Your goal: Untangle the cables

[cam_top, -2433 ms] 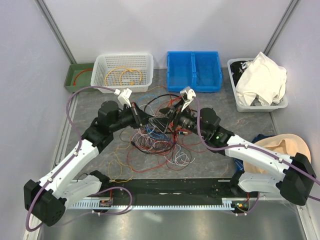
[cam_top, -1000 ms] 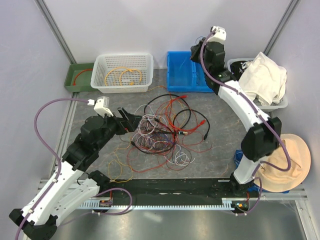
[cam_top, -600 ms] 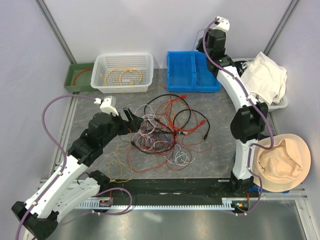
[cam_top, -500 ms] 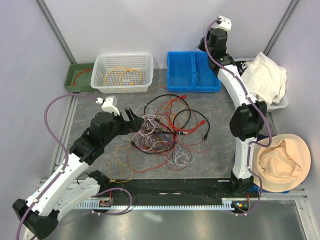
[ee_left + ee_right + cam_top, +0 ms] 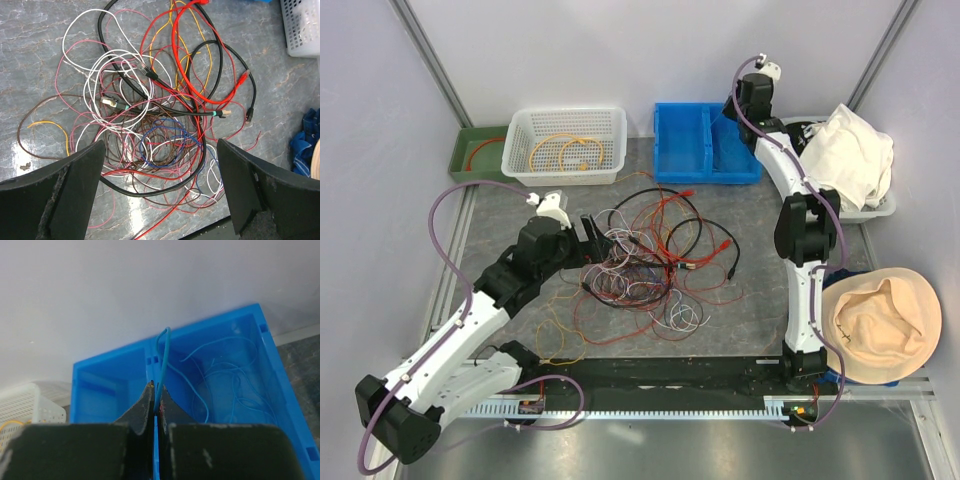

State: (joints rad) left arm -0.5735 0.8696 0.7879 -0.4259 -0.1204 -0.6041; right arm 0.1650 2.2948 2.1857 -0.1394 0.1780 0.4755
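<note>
The cables point(image 5: 642, 258) lay tangled mid-surface point(image 5: 760, 300), the left gripper point(image 5: 160, 192) spread wide above them. At twelve o'clock the right gripper point(image 5: 156, 392) pinched a blue cable point(image 5: 162, 347) over the blue bin point(image 5: 100, 390), which held blue strands point(image 5: 225, 375). At eleven, a white basket point(image 5: 616, 140) held yellow cables point(image 5: 565, 150).

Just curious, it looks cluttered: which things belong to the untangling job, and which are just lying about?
Job: tangled cables; blue wire in right gripper; blue bin, white basket, green tray, each holding wires.
Lying about: white cloth in grey tub; tan hat.

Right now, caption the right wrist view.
Right gripper, shut on a blue cable, above the blue bin holding other blue cables.
</note>
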